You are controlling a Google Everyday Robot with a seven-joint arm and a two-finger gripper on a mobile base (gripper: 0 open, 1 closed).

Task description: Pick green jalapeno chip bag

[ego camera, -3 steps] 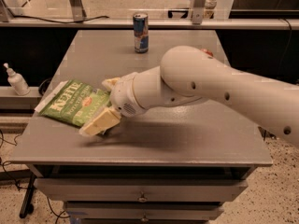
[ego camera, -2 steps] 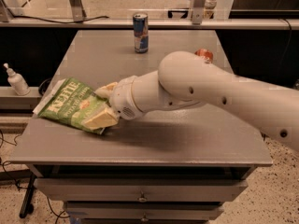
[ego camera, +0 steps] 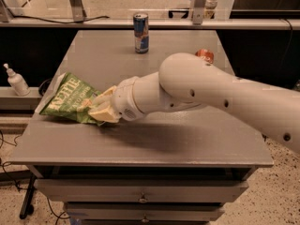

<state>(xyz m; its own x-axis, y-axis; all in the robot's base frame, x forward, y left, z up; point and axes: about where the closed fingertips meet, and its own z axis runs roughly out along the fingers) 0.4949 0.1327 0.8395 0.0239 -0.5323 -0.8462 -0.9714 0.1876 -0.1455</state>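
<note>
The green jalapeno chip bag (ego camera: 68, 100) lies flat at the left edge of the grey table (ego camera: 187, 144), white lettering facing up. My gripper (ego camera: 96, 108) reaches in from the right on a thick white arm. Its two pale fingers (ego camera: 104, 113) converge on the bag's right edge, pinching the crinkled foil between them. The bag rests on the table top, with its right corner hidden under the fingers.
A blue drink can (ego camera: 140, 32) stands at the back middle of the table. A red-orange can (ego camera: 205, 55) peeks out behind my arm at the right. A white pump bottle (ego camera: 17, 80) stands on a ledge to the left. Drawers sit below the table front.
My gripper has lowered onto the bag's right edge and its fingers have closed together on it. The bag has crumpled slightly at that corner.
</note>
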